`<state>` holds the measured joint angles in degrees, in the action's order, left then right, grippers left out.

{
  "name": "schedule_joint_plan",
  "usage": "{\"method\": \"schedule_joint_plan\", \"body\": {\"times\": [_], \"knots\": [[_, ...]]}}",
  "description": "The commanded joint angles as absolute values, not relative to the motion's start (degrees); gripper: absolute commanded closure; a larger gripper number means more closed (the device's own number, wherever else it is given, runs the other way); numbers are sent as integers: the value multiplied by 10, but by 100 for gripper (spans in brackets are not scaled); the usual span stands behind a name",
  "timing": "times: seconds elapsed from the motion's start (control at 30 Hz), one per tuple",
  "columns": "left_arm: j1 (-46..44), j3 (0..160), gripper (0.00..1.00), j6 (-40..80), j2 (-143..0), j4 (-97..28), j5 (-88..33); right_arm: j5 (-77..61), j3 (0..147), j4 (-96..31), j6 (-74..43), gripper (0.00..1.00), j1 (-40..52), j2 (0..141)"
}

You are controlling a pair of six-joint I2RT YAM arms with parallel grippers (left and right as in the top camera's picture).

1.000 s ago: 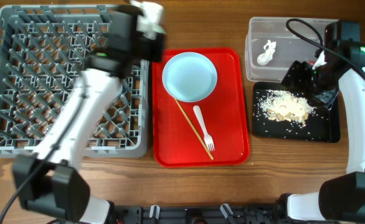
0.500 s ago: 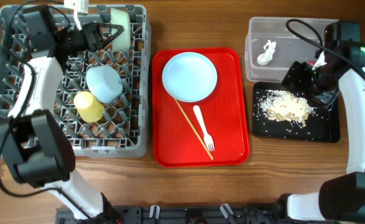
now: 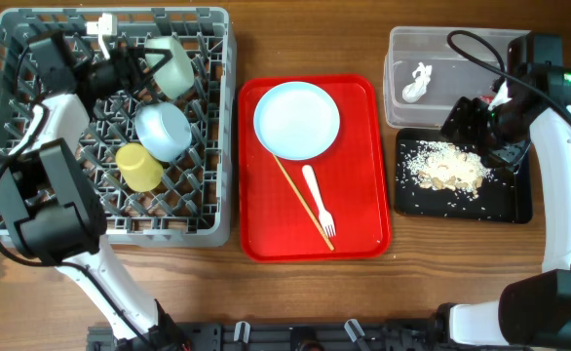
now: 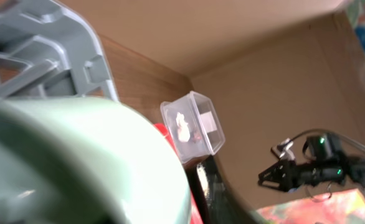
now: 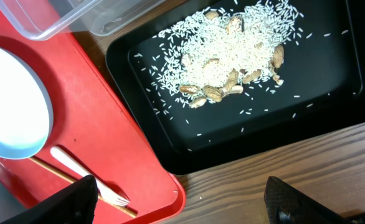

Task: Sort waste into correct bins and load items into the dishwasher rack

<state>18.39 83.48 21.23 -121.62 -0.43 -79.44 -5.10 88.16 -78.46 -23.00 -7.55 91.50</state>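
Left claw [image 3: 149, 66] has lowered the mint bowl [image 3: 175, 66] into the rack [image 3: 32, 210].

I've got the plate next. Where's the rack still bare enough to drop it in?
Free: the dishwasher rack's front-right corner beside the red tray, bordered by the yellow cup, blue bowl and the rack's walls. Crowded: the back and left, where the mint bowl and left arm sit.

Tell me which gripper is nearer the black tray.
Right. The right gripper hovers over the upper edge of the black tray; the left gripper is far off, by the mint bowl in the dishwasher rack.
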Motion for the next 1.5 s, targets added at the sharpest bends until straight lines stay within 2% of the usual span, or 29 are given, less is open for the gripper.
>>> {"method": "schedule_joint_plan", "body": {"times": [0.0,0.03,0.13,0.17,0.5,0.6,0.73,0.8,0.9,0.97,1.07,1.13,1.33,1.47], "knots": [[214,839,51,218,-1224,-1,-809,-56,885,-786,-225,14,-77,901],[221,839,37,221,-1224,-2,-809,-56,885,-786,-225,14,-77,901],[261,839,4,261,-1224,-2,-810,-56,885,-786,-225,14,-77,901],[271,839,0,269,-1224,-2,-810,-56,885,-787,-225,14,-77,901],[330,839,0,288,-1190,-2,-824,-56,885,-787,-225,14,-77,901],[326,839,0,288,-1159,-7,-816,-56,885,-787,-225,14,-77,901],[285,839,0,277,-1089,-63,-745,-56,885,-787,-225,14,-77,901],[249,839,0,239,-1058,-124,-683,-56,885,-787,-225,14,-77,901],[166,839,0,161,-1015,-262,-510,-56,885,-787,-225,14,-77,901],[98,839,0,141,-997,-334,-380,-56,885,-787,-225,14,-77,901],[7,839,0,139,-988,-399,-249,-56,885,-787,-225,14,-77,901],[-71,839,0,139,-991,-448,-209,-55,885,-786,-224,14,-77,901],[-203,834,0,149,-995,-497,-207,-56,885,-787,-218,14,-77,901],[-281,810,1,341,-1006,-533,-89,-56,885,-787,-211,14,-77,901]]}}
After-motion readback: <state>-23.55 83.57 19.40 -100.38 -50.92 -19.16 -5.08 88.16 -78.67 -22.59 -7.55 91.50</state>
